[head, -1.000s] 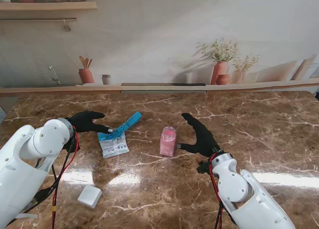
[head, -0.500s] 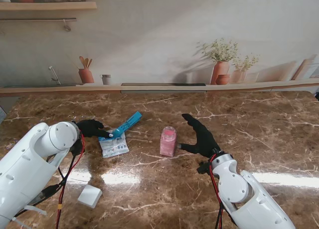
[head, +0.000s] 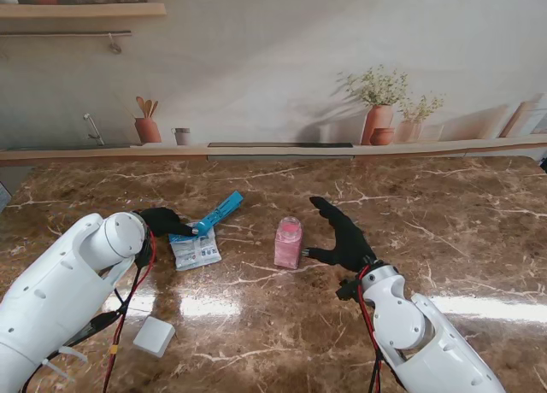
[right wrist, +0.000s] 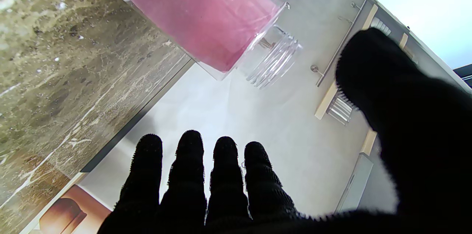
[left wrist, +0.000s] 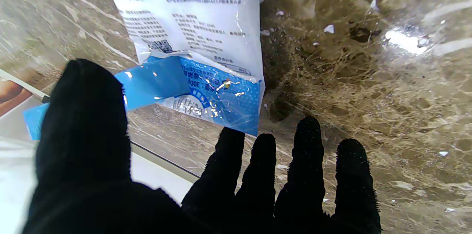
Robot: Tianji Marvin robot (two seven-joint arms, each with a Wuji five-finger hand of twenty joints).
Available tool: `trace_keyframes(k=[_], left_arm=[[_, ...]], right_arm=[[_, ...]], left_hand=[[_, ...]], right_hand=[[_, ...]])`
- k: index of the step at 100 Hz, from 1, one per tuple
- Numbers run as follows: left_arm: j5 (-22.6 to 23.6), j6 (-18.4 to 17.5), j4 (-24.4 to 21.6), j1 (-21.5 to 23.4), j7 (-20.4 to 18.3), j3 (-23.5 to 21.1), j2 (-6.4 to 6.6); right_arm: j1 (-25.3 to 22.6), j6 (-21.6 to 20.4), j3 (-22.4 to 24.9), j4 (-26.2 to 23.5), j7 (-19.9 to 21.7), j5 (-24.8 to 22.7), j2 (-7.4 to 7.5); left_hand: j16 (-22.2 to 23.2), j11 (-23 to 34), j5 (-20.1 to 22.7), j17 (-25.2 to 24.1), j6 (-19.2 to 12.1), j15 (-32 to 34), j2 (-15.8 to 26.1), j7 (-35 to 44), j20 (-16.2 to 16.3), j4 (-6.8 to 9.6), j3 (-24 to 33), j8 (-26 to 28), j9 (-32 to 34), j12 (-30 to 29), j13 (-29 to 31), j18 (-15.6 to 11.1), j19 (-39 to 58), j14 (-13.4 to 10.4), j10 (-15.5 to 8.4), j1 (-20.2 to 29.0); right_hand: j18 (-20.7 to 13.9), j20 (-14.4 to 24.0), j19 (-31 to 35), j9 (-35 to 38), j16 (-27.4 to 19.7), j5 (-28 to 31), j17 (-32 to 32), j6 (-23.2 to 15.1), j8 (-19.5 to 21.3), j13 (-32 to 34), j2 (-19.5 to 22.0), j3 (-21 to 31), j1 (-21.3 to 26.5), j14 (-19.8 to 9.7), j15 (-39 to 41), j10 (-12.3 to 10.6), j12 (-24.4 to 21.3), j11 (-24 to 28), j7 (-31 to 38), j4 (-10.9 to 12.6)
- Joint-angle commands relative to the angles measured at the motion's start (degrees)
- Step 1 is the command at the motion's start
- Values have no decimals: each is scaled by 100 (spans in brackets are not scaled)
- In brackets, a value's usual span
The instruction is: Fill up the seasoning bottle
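Observation:
The seasoning bottle stands upright mid-table, clear and full of pink grains; the right wrist view shows its pink body with an uncapped clear neck. My right hand is just to its right, open, thumb and fingers apart, not touching it. A white and blue seasoning bag lies flat left of the bottle, its blue torn top pointing away from me. My left hand is open at the bag's left edge, and part of the blue flap is hidden behind the thumb.
A white square lid-like piece lies on the marble table near me on the left. White grains are scattered beside the bag. A ledge with pots and plants runs along the back wall.
My left arm has swung inward and the left hand has slid a little right, closer to the bag's blue top. The right hand and the bottle have hardly moved.

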Motion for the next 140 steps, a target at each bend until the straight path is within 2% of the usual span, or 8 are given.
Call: trace_keyframes(k=[1, 64, 71, 99, 109, 121, 132, 140], left_arm=[[-54, 46, 103, -45, -29, 58, -66], [-150, 170, 983, -544, 249, 984, -201], [-130, 110, 1053, -558, 315, 1046, -219], [-241, -65, 1185, -579, 205, 1171, -212], [-326, -113, 1204, -562, 163, 1158, -211], [-405, -200, 1200, -539, 66, 1106, -194], [-467, -221, 1187, -520, 19, 1054, -189], [-494, -259, 1185, -513, -20, 1026, -181]], right_arm=[[-70, 33, -17, -9, 101, 24, -3], [-79, 110, -66, -4, 115, 74, -10], [-81, 124, -70, -5, 118, 85, -12], [-94, 170, -69, -17, 98, 120, -23], [-88, 173, -70, -15, 94, 122, -24], [-85, 166, -69, -14, 76, 102, -25], [-85, 167, -58, -14, 58, 86, -27], [-90, 168, -44, -28, 58, 78, -25]], left_hand=[[-200, 140, -163, -76, -228, -206, -127, 526, 69, 167, 94, 412, -106, -5, 33, 104, 135, -1, -105, 129], [173, 1035, 860, 324, -1033, 516, -1373, 3538, 161, -502, 3599, 2476, 1265, 476, 873, 75, 990, 33, -287, 87], [261, 1213, 1299, 469, -1306, 714, -1562, 4118, 176, -776, 3344, 2664, 1686, 601, 1181, 99, 1214, 42, -343, 550], [520, 898, 1762, 1732, -1997, 1946, -1717, 4894, 373, -731, 4016, 2941, 4807, 1767, 3634, 18, 2399, -90, -478, 1131], [567, 524, 1269, 1749, -1785, 1846, -1741, 3564, 237, -756, 3967, 1932, 4922, 2013, 3635, -267, 2312, -198, -544, 1335], [941, 556, 2501, 1326, -1368, 1745, -1384, 2406, 143, -709, 3989, -868, 4567, 2771, 3198, -419, 2040, -165, -470, 1493], [1438, 853, 3033, 847, -1599, 1792, -905, 3209, 157, -645, 4006, -831, 3994, 3575, 2647, -470, 1839, -85, -341, 1613], [1748, 1051, 2667, 632, -1762, 1859, -608, 3232, 275, -726, 3872, 572, 3711, 4000, 2383, -523, 1789, -73, -381, 1702]], right_hand=[[-65, 151, 81, 15, 101, 56, 15, -93, -27, -85, 47, -85, 90, -51, 50, -20, 64, -45, 17, 106], [10, 217, 115, 121, 118, 131, 101, -155, -80, 1, 410, -260, 218, -74, 64, -45, 84, -44, 51, 171], [9, 222, 114, 130, 119, 138, 100, -161, -86, 6, 442, -286, 237, -83, 61, -53, 87, -40, 55, 180], [12, 238, 119, 144, 122, 171, 121, -199, -103, 16, 654, -365, 280, -96, 59, -59, 90, -30, 77, 217], [12, 243, 121, 143, 122, 180, 126, -208, -108, 11, 714, -393, 301, -101, 58, -57, 91, -30, 83, 234], [9, 248, 122, 145, 124, 189, 132, -212, -115, 9, 758, -409, 314, -102, 62, -65, 92, -25, 90, 252], [9, 251, 121, 142, 124, 199, 134, -218, -120, 1, 787, -424, 324, -106, 64, -65, 91, -24, 96, 262], [13, 254, 124, 145, 125, 195, 140, -225, -125, 8, 815, -431, 320, -115, 68, -71, 90, -24, 95, 268]])
